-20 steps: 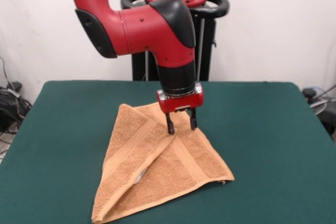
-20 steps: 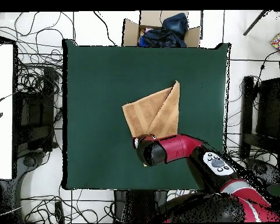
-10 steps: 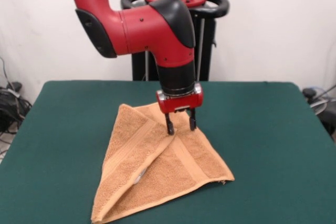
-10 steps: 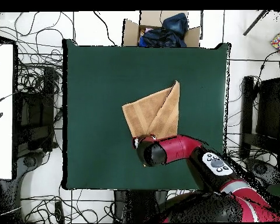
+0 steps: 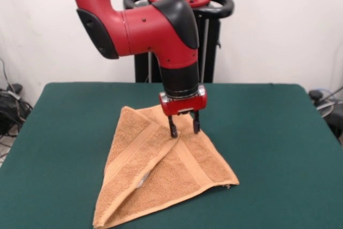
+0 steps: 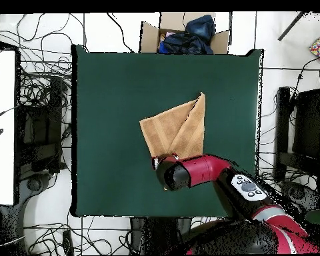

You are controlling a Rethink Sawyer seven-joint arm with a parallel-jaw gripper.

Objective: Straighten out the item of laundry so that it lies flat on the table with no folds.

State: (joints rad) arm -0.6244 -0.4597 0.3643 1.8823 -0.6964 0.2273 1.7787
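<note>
The item of laundry (image 5: 161,172) is an orange-tan towel folded over itself into a rough triangle on the green table (image 5: 273,138), with a small white tag showing near its lower fold. Seen from overhead, the towel (image 6: 179,127) lies near the table's (image 6: 109,100) middle and the arm covers its near corner. My gripper (image 5: 184,130) stands upright over the towel's upper part, open, with its fingertips (image 5: 173,132) at the fold line where two layers meet. Nothing is held between them.
A cardboard box with dark clothes (image 6: 184,35) stands beyond the table's far edge in the overhead view. Cables (image 6: 39,93) lie on the floor around the table. The robot's pedestal (image 5: 177,36) stands behind the table.
</note>
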